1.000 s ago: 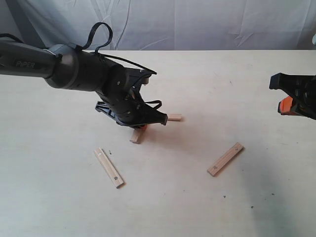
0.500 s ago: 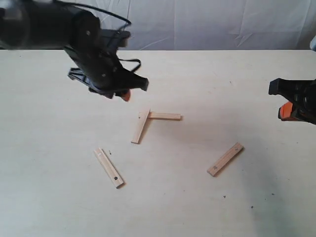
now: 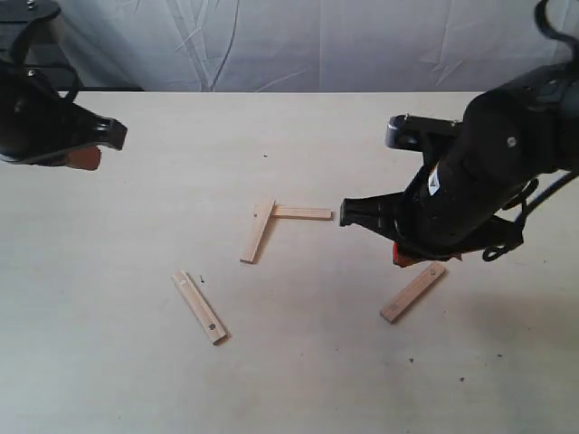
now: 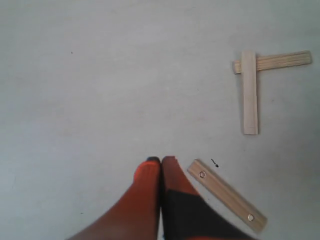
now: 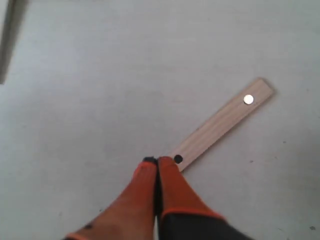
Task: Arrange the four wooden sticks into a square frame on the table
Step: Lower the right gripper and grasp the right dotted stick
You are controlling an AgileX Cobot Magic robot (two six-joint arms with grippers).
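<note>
The pale cream tabletop [image 3: 109, 371] fills most of the exterior view, with a white cloth backdrop [image 3: 317, 41] behind its far edge.

The right arm [image 3: 507, 167], bulky and black, reaches in over the right half of the tabletop. Its jaws are pressed together with nothing between them. In the right wrist view their orange fingertips [image 5: 169, 175] sit at the near end of the right loose stick [image 5: 222, 124], by one of its small holes. They are above the wood, not touching it.

The left arm [image 3: 41, 131] hangs at the far left edge of the exterior view, well apart from every stick. Its jaws are likewise closed tight and empty, the orange fingertips [image 4: 148, 176] meeting in the left wrist view.

The four wooden sticks all lie flat on the tabletop. Near the middle, the slanted stick [image 3: 257, 231] overlaps the level stick [image 3: 308, 213] at one end, making a single corner. The left wrist view shows the slanted stick on top, with a short stub of the level stick poking out past it. The left loose stick [image 3: 200, 306], with a hole near each end, lies alone toward the front left. The right loose stick lies diagonally toward the front right, just below the right arm.
</note>
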